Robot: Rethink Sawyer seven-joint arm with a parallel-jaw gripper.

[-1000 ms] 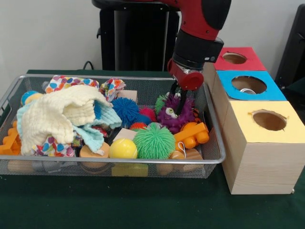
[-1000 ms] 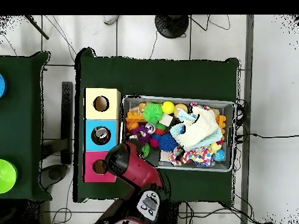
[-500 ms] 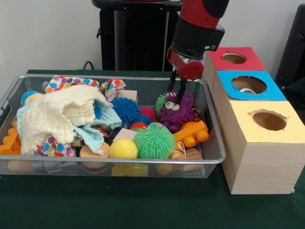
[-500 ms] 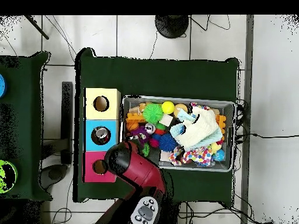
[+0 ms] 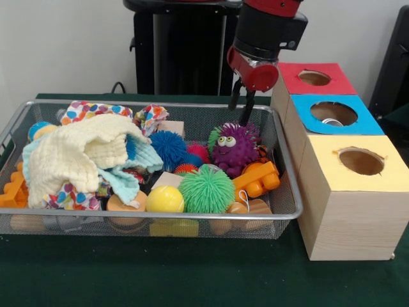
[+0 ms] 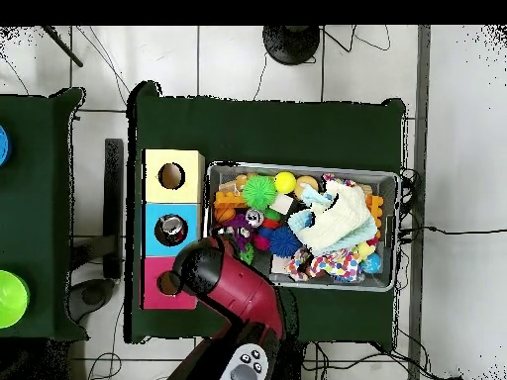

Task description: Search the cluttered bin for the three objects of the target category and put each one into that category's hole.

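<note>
Clutter fills the wire mesh bin (image 5: pixel 284 211) on the green tabletop (image 5: pixel 192 275) as I watch from the remote station. At the bin's left end, in the front view, an orange plastic block (image 5: pixel 11 192) pokes out beside a heap of pale yellow and light blue cloth (image 5: pixel 86 153), with a polka-dot rag (image 5: pixel 86 110) behind it. Moving right, I see a blue spiky ball (image 5: pixel 169 147), a smooth yellow ball (image 5: pixel 165 199) against the front wall, and a green rubbery spiky ball (image 5: pixel 206 189) just beside it. Next comes the purple fuzzy monster toy with googly eyes (image 5: pixel 233 148), resting in the bin near its right end, an orange plastic toy vehicle (image 5: pixel 257 181) touching it in front. My red and black gripper (image 5: pixel 241 107) hangs directly above the purple toy, clear of it, its two dark fingers (image 5: pixel 246 112) apart and holding nothing. Rightmost stands the row of wooden boxes outside the bin: a red-topped box (image 5: pixel 316 78) farthest, a blue-topped box (image 5: pixel 335 114) in the middle and a yellow-topped box (image 5: pixel 358 163) nearest, each with a round hole in its lid. From overhead, the arm (image 6: pixel 233 297) covers the bin's corner beside the red and blue boxes.
</note>
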